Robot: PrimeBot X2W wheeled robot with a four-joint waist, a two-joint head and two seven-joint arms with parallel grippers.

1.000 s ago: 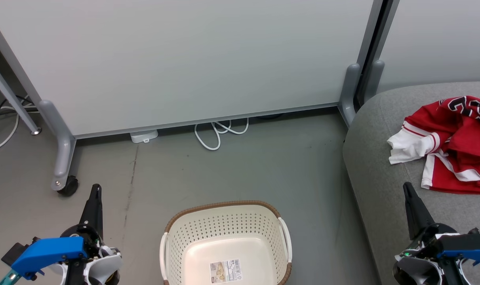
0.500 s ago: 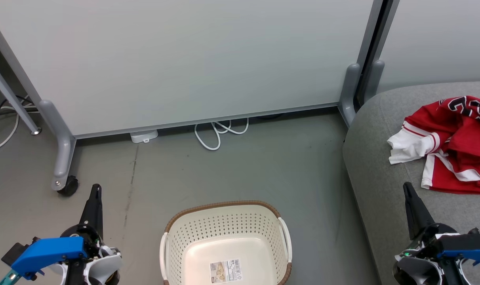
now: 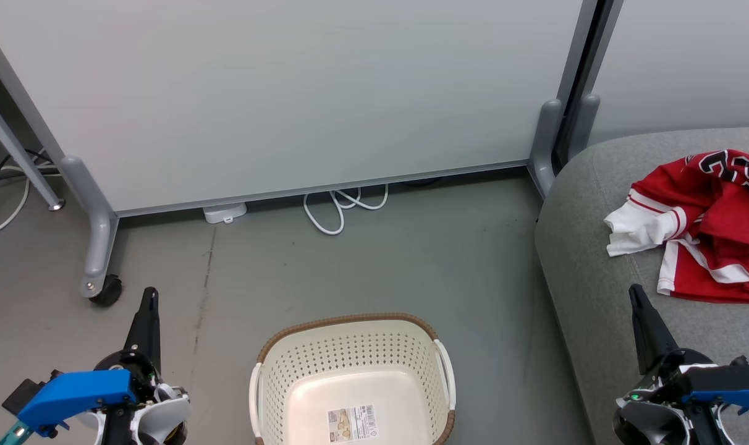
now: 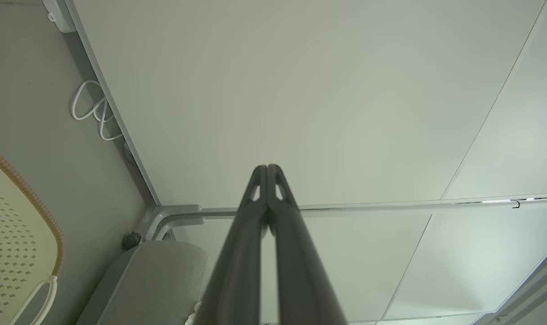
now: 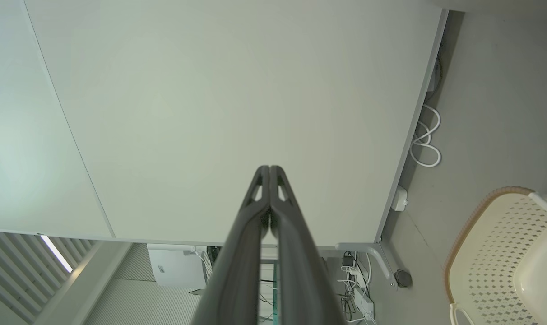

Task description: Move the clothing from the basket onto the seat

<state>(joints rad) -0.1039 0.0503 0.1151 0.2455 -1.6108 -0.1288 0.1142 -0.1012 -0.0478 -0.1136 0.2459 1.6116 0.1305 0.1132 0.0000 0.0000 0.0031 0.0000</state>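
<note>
The large grey fabric seat (image 3: 597, 259) stands beside the cream perforated plastic basket (image 3: 343, 321) on the floor (image 3: 374, 266). Crumpled red-and-white shiny clothing (image 3: 714, 228), perhaps two pieces, lies on the seat's top. The left end effector (image 3: 150, 292) and right end effector (image 3: 635, 290) are pressed together, empty.

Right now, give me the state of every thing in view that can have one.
basket: upright on the floor, no clothing inside, only its paper label.
clothing: crumpled in a heap on the seat.
seat: carrying the clothing.
left gripper: shut, holding nothing.
right gripper: shut, holding nothing.
</note>
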